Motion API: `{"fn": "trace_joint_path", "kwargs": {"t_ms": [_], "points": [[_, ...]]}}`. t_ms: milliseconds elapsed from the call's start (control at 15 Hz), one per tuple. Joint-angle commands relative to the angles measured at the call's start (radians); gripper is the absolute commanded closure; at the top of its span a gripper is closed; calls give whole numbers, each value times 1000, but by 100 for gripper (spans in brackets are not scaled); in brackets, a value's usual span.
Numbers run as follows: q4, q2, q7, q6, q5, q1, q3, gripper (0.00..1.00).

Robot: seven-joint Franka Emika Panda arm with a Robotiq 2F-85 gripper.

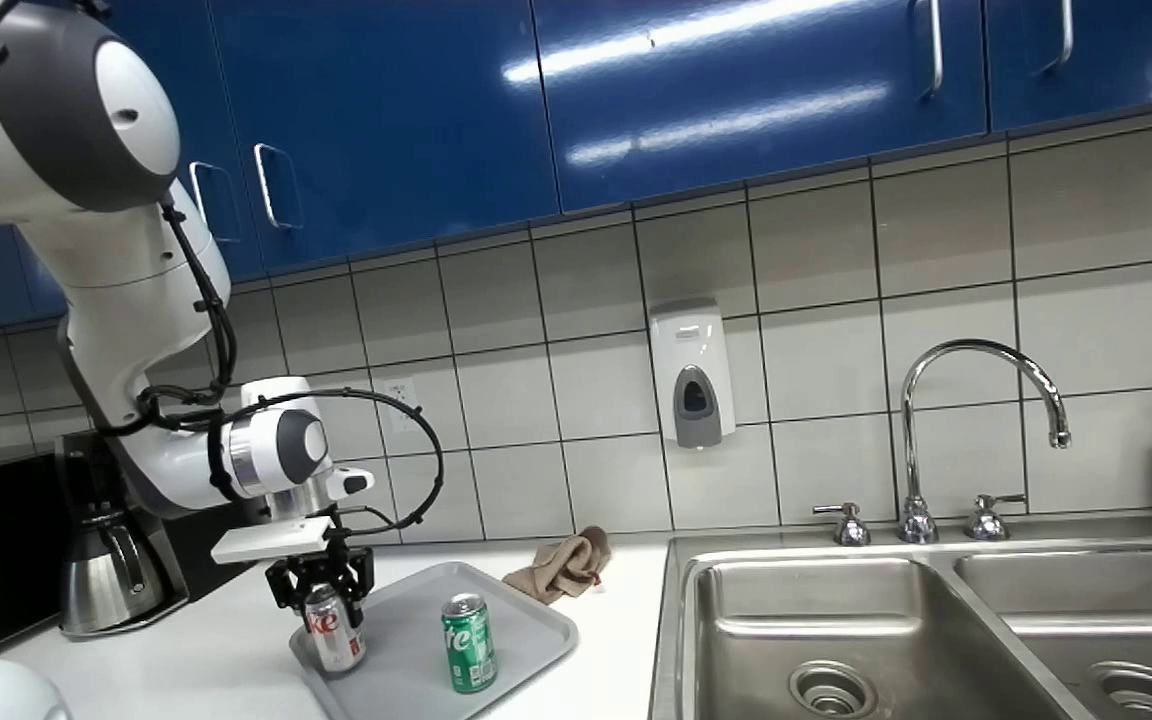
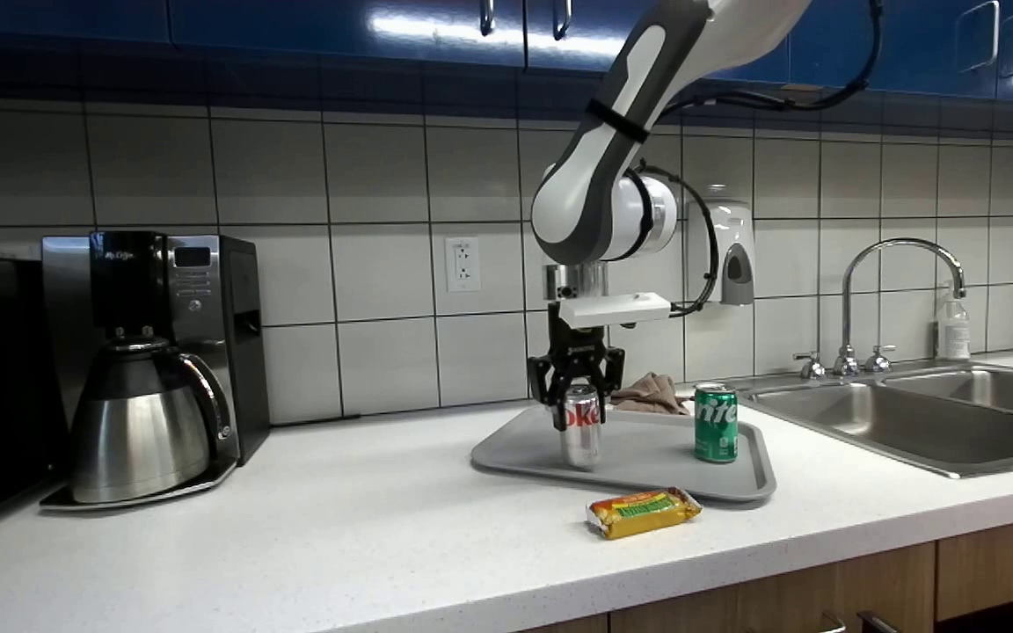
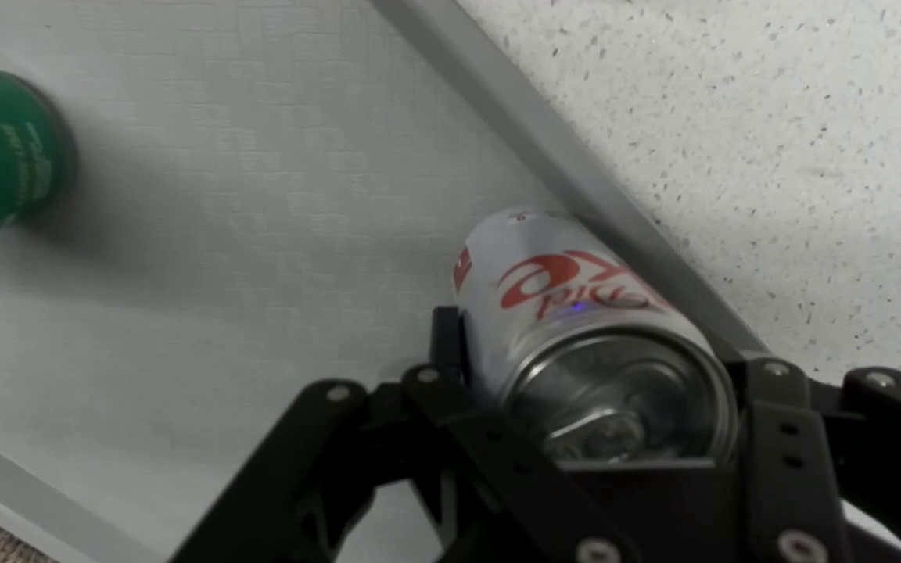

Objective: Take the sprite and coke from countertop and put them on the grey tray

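The coke (image 1: 336, 642) is a silver can with red lettering. It stands close to upright at the near-left edge of the grey tray (image 2: 647, 450); the can also shows in an exterior view (image 2: 582, 444) and the wrist view (image 3: 552, 274). My gripper (image 2: 580, 418) points down with its fingers against both sides of the can, shut on it; it also shows in the wrist view (image 3: 595, 348). The can's base looks to be on the tray, beside the rim. The green sprite (image 2: 716, 424) stands upright on the tray, apart from the gripper; the wrist view (image 3: 1, 156) shows part of it.
The white countertop (image 2: 339, 519) lies around the tray. A yellow-orange wrapped packet (image 2: 644, 512) lies in front of the tray. A brown cloth (image 1: 564, 567) lies behind it. A coffee maker (image 2: 238, 352) stands at the left, the steel sink (image 1: 681, 600) at the right.
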Motion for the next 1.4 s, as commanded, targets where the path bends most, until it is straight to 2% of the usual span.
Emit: {"fn": "trace_joint_path", "kwargs": {"t_ms": [0,67,133,200,333,1333], "points": [[29,4,-1,-36,-5,-10,1,53],[27,4,1,-36,-7,-8,-1,11],[26,4,2,-36,-8,-8,-2,10],[27,3,2,-36,-8,-8,-3,3],[28,1,4,-35,-9,-7,-4,0],[9,-125,54,-45,-111,6,-14,0]]}}
